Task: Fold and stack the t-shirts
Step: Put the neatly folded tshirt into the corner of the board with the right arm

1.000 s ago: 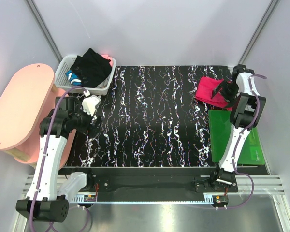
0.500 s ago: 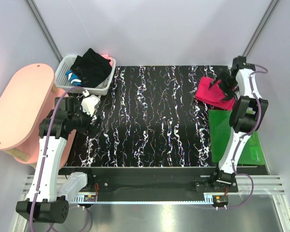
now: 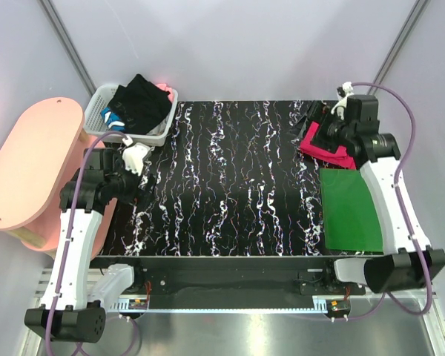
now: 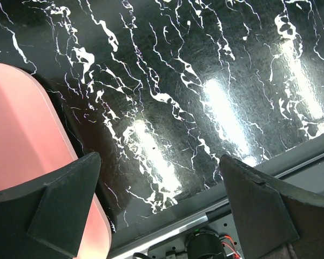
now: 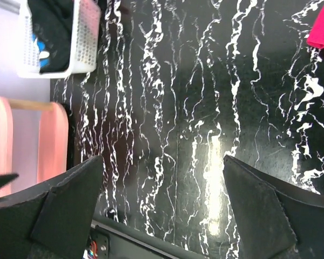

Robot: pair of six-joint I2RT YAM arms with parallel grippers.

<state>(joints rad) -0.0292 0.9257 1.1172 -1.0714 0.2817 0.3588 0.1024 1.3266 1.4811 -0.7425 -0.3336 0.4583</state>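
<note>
Top external | basket [image 3: 96, 119] holds black t-shirt [image 3: 142, 105] | green mat [image 3: 350, 211] beside red t-shirt [image 3: 317, 146]

Black surface [image 3: 237, 178] with white marble veining; white slotted basket [image 3: 163, 127] sits at far left corner, pinkish-red t-shirt [image 3: 315, 143] lies folded at far right, flat green mat [image 3: 348, 211] just beside it, nearer the front edge
</note>
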